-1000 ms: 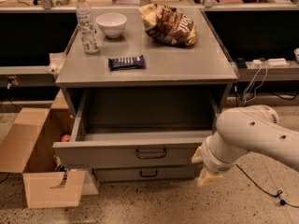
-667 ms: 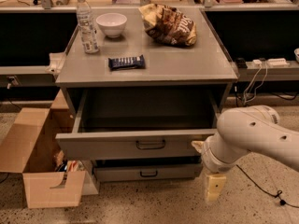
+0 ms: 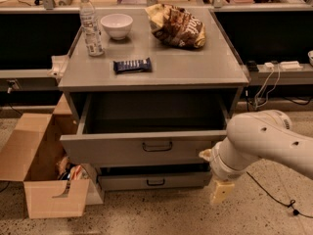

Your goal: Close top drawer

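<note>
The top drawer (image 3: pixel 122 151) of the grey cabinet stands pulled out, showing its deep grey interior. Its tall front panel has one dark wire handle (image 3: pixel 157 146) at the centre. My gripper (image 3: pixel 213 174) is at the right end of the drawer's front panel, low and to the right of the handle. Its jaws are open. One cream fingertip (image 3: pixel 205 154) is against the panel's right end. The other fingertip (image 3: pixel 221 192) hangs lower, well above the floor.
A shorter drawer front (image 3: pixel 155 181) sits below. On the cabinet top (image 3: pixel 195 67) are a water bottle (image 3: pixel 90 23), a white bowl (image 3: pixel 116 25), a chip bag (image 3: pixel 176 26) and a dark snack bar (image 3: pixel 132 65). An open cardboard box (image 3: pixel 46 180) stands on the floor at the left. Cables (image 3: pixel 274 199) lie at the right.
The top drawer's front has slid a little way back into the cabinet. My gripper has stayed at its right end.
</note>
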You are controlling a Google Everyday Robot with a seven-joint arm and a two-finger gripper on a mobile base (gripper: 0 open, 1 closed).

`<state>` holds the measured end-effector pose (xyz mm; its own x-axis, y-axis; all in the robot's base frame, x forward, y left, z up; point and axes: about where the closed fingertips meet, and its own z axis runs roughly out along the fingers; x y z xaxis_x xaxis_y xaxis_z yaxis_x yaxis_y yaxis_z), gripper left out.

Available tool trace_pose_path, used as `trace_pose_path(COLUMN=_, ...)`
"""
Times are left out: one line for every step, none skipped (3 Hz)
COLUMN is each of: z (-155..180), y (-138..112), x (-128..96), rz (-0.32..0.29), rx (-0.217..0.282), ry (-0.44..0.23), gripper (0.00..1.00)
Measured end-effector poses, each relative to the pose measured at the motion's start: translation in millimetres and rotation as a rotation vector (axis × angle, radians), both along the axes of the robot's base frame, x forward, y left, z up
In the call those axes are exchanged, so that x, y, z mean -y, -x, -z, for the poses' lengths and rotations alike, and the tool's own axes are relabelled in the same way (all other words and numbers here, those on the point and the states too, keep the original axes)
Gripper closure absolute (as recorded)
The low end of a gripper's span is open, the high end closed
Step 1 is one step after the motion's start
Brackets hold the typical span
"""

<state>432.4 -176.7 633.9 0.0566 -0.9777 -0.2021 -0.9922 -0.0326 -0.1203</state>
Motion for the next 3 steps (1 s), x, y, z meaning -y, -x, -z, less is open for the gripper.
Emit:
trace_pose_path(z=-3, y=-25, x=-7, rz=-0.040, rx=0.054, ry=0.015, gripper=0.41)
trace_pose_path(z=-12, y=-73, x=-17, rz=-0.084, rx=0.157, ry=0.042, gripper=0.72)
trace_pose_path(z=-15, y=-102, x=-20, rz=-0.089, rx=0.204, ry=0.056, gripper=0.95)
